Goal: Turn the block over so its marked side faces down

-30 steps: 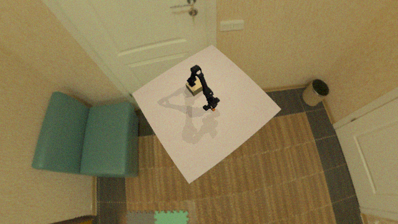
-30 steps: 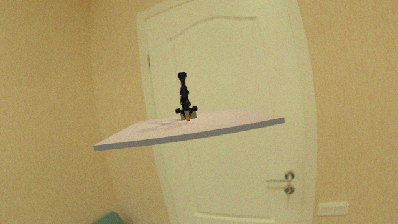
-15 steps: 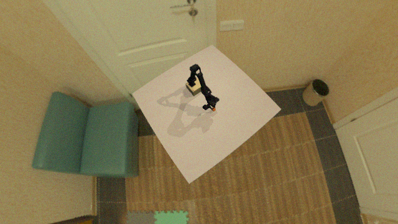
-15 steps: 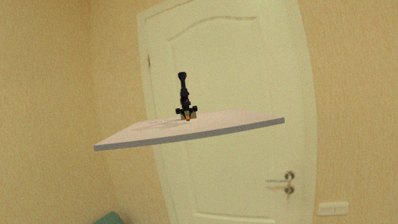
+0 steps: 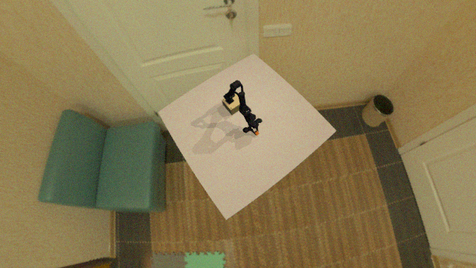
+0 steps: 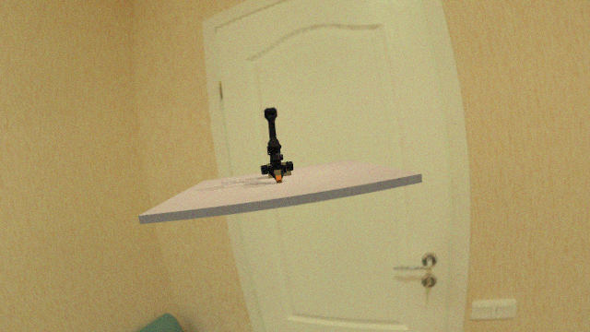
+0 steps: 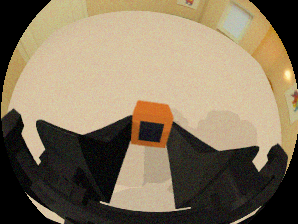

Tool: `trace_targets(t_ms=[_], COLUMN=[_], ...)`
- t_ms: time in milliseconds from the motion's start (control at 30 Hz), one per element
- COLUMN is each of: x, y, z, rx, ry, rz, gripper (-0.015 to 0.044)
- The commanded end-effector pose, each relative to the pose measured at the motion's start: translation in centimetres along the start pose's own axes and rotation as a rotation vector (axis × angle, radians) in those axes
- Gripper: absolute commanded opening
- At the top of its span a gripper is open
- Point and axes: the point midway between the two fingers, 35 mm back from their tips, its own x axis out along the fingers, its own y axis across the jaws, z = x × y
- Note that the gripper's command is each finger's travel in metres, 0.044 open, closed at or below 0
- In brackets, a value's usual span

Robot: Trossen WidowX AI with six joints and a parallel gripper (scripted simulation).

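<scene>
The orange block is held between the two black fingertips. Its dark square mark is on the side turned back toward the wrist camera. My gripper is shut on the block, one finger on each side of it. The block is over the pale table, close to its surface; I cannot tell whether it touches. The far side of the block is hidden in the wrist view.
The arm's base stands on a light wooden box toward the back of the table. Arm shadows fall across the table left of the gripper in the top view. Beyond the table edges are a teal seat, a waste bin and a door.
</scene>
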Motion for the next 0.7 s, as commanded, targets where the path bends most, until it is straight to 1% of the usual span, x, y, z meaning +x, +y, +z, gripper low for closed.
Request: trace_targets(t_ms=[0,500,667], x=[0.3,-0.8,-1.1], y=[-0.1,0.0,0.0], z=[-1.0,-1.8,-1.8], rx=[0.004,0.007,0.007], ry=[-0.046,-0.254,-0.277], rz=[-0.005,-0.004,-0.004], gripper=[0.0000,0.0000,0.0000])
